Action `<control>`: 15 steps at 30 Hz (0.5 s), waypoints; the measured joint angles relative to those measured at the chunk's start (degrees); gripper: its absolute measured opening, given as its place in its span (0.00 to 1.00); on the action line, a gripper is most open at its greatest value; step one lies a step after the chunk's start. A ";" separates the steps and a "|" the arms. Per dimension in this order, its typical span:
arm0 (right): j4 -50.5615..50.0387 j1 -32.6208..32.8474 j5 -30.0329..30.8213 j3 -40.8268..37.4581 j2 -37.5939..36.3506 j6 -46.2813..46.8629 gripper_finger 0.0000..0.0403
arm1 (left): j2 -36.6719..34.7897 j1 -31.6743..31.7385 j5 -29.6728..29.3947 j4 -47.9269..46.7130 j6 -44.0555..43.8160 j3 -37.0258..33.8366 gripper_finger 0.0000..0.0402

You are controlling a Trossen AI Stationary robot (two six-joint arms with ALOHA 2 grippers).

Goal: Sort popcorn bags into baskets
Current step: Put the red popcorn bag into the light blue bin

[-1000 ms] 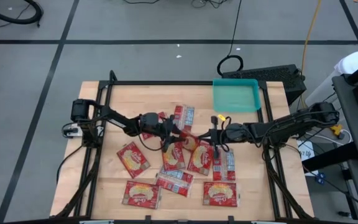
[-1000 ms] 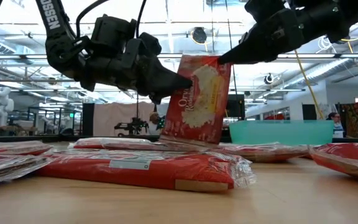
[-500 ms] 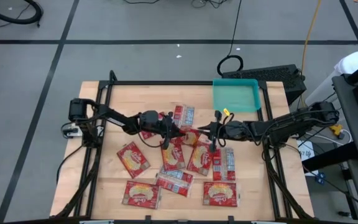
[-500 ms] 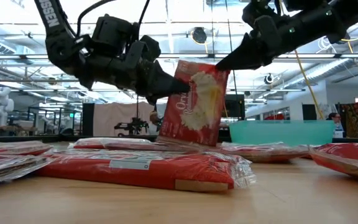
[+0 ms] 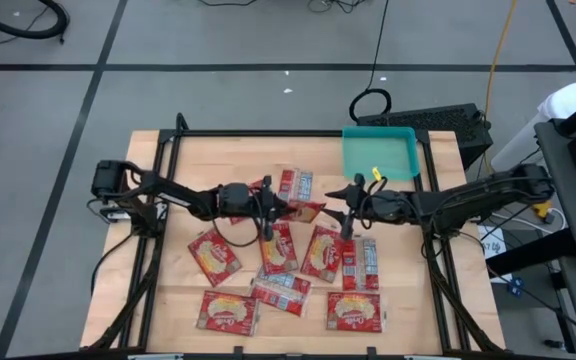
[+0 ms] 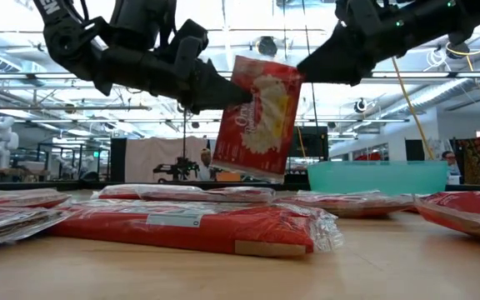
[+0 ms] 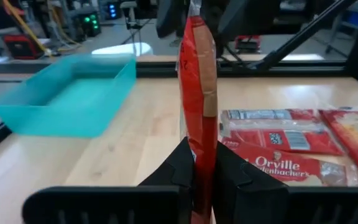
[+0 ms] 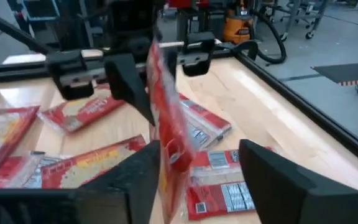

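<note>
My left gripper [image 7: 204, 171] is shut on a red popcorn bag [image 6: 257, 117], which stands upright on edge in the air over the table's middle [image 5: 306, 210]. My right gripper [image 8: 201, 168] is open. Its fingers stand on either side of the bag's opposite edge [image 8: 166, 130], and I cannot tell whether one of them still brushes it. Several other popcorn bags [image 5: 215, 252] lie flat on the table below and toward the near edge. The teal basket [image 5: 379, 152] rests on the table at the far right with nothing in it. My left gripper pinches the bag's side edge [image 7: 199, 146] between its two fingers, high on the side nearest the left arm [image 6: 242, 93]. The fingers come in about level from the table's left. The bag hangs upright, slightly tilted, clear of the bags beneath.
Flat bags [image 6: 198, 227] cover the table's middle and near part. A black frame rail [image 5: 268, 133] runs round the table top. A large black object lies beyond the far right corner. Bare wood shows at the far left [image 5: 208, 160].
My right gripper has opened, let go of the bag's upper corner and drawn back a little toward the table's right. My left gripper has risen with the bag, whose lower edge has lifted off the pile; the bag now hangs clear and has tipped slightly.
</note>
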 joint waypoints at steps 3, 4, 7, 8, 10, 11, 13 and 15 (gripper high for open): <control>-2.23 -0.42 -0.02 0.00 -0.58 1.81 0.59 | 0.09 -1.56 -4.20 -0.33 0.26 0.00 0.08; -3.02 -0.44 -0.01 0.00 -0.55 2.41 0.61 | 0.09 -1.97 -5.39 -0.21 0.39 0.00 0.08; -3.42 -0.43 -0.18 0.00 0.20 3.27 0.64 | 0.09 -2.78 -8.08 -0.30 0.40 0.00 0.08; -3.88 -0.43 -0.37 0.00 0.65 2.93 0.65 | 0.09 -2.92 -8.55 -0.20 0.40 0.00 0.08; -4.86 -0.43 -1.31 -0.02 1.44 0.75 0.66 | 0.09 -2.97 -9.46 0.00 0.38 0.00 0.08; -4.71 -0.43 -1.65 -0.02 1.85 0.21 0.66 | 0.09 -2.95 -9.89 -0.10 0.28 0.02 0.08; -4.73 -0.43 -1.67 -0.02 2.32 0.03 0.66 | 0.50 -2.93 -10.55 -0.28 -0.10 0.02 0.08; -4.53 -0.43 -1.65 -0.02 2.89 0.24 0.66 | 0.95 -2.91 -11.06 0.05 -0.30 0.02 0.08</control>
